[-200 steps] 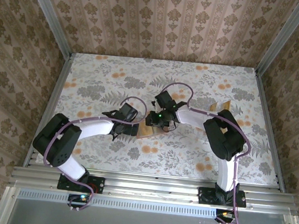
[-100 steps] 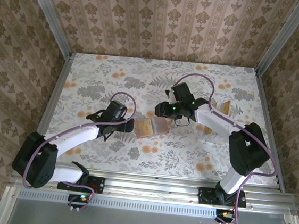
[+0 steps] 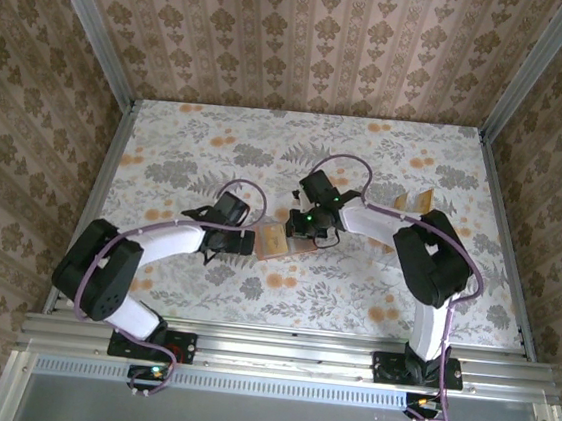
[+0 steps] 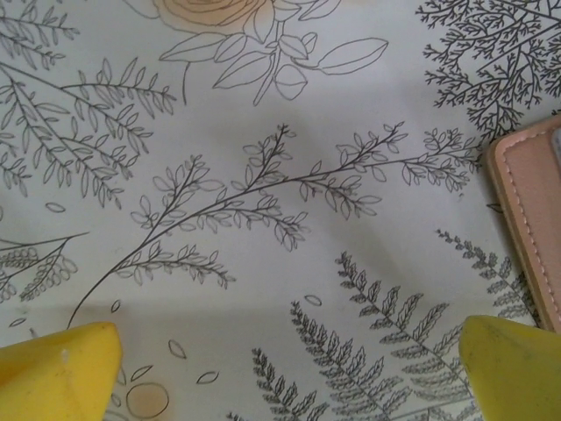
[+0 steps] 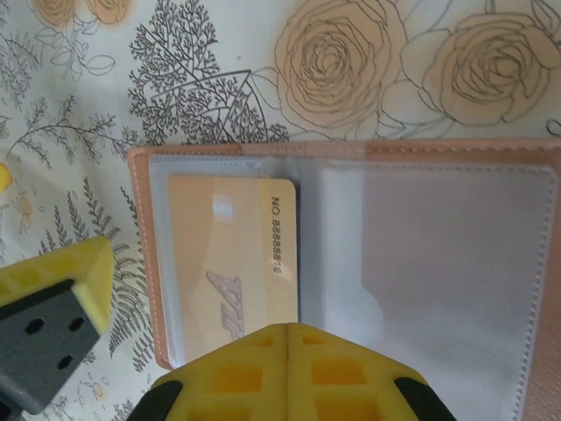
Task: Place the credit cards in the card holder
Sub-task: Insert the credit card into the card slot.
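The card holder (image 5: 351,151) lies open and flat on the floral table, its clear sleeves facing up. One tan credit card (image 5: 232,254) sits in its left sleeve; the right sleeve looks bare. My right gripper (image 5: 287,351) is shut, its yellow fingertips pressed together over the holder. In the top view it (image 3: 310,226) covers the holder's (image 3: 275,242) right half. My left gripper (image 4: 280,386) is open just left of the holder, whose pink stitched edge (image 4: 526,228) shows at the right; in the top view it (image 3: 243,239) rests low on the table.
More tan cards (image 3: 413,200) stand at the back right of the table beyond my right arm. One yellow finger of the left gripper (image 5: 53,324) sits close to the holder's left edge. Metal rails border the table's sides.
The right gripper swung back and right off the holder, then returned over its right half. The left gripper pulled left, then came back beside the holder.
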